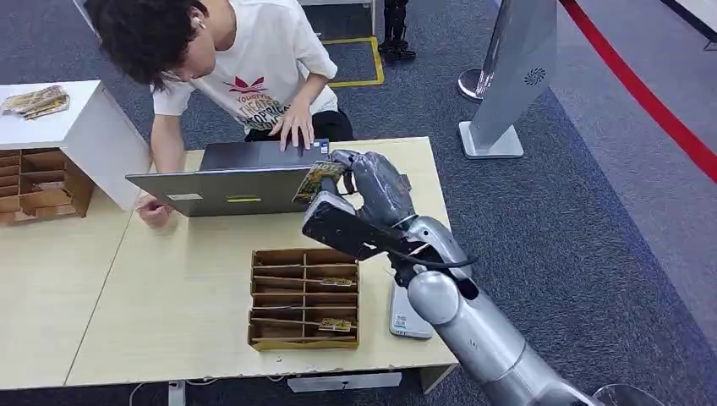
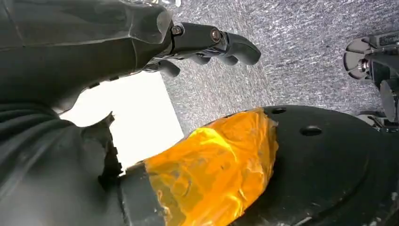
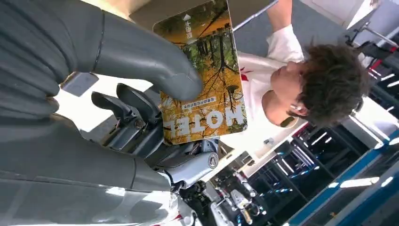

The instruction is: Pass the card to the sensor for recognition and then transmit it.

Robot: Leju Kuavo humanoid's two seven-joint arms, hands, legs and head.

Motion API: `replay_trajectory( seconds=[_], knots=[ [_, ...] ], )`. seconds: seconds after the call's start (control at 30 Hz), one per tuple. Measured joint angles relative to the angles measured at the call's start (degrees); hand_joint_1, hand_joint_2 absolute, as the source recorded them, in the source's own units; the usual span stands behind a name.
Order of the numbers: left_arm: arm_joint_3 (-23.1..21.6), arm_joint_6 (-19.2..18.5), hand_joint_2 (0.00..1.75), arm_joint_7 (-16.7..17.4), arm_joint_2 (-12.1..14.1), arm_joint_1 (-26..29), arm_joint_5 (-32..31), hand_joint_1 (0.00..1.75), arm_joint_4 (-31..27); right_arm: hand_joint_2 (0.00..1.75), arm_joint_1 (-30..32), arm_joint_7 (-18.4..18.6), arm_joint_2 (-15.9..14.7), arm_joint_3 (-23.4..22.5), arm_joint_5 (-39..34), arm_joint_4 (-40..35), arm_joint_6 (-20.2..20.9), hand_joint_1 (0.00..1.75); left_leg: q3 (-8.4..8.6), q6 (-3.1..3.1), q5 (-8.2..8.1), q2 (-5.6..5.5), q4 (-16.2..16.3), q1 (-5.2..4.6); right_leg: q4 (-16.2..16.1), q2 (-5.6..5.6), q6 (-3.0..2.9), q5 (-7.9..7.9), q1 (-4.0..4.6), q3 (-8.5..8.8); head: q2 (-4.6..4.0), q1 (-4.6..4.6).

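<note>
the pale wooden desk point(image 1: 169, 288) fills the lower left and centre of the head view, with grey carpet around it. a person point(image 1: 245, 68) in a white printed t-shirt leans over its far edge at the upper left of the frame, one hand on an open grey laptop point(image 1: 228, 182) whose lid back faces the camera. the silver right arm rises from the lower right corner toward the centre, and its right hand point(image 1: 363, 199) is raised just right of the laptop. a brown wooden sorter box point(image 1: 304, 298) with slotted rows sits in the lower centre, a few cards lying in its slots. a small white-and-grey flat device point(image 1: 406, 317) lies on the desk just right of the box, partly under the arm. the card point(image 3: 204, 75), printed with autumn trees and the word "hotel", is pinched between the right hand's thick thumb and its darker fingers, held up near the laptop's right edge. the left hand point(image 2: 211, 47) hangs over carpet, its fingers loosely curled with nothing in them.
</note>
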Motion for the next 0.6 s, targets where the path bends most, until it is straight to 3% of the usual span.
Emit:
replay_trajectory(
  seconds=[0.6],
  knots=[
    [-2.53, -0.2, 0.0, 0.55, 0.17, -0.69, -1.29, 0.0, 0.0, 1.75, -5.04, 2.73, 2.45, 2.36, 2.45, 7.52, 0.09, 1.75, -0.01, 0.0, 0.0, -0.01, 0.0, 0.0, 0.01, -0.01, 0.0, 0.0, 0.0, -0.01, 0.0, 0.0]
  ],
)
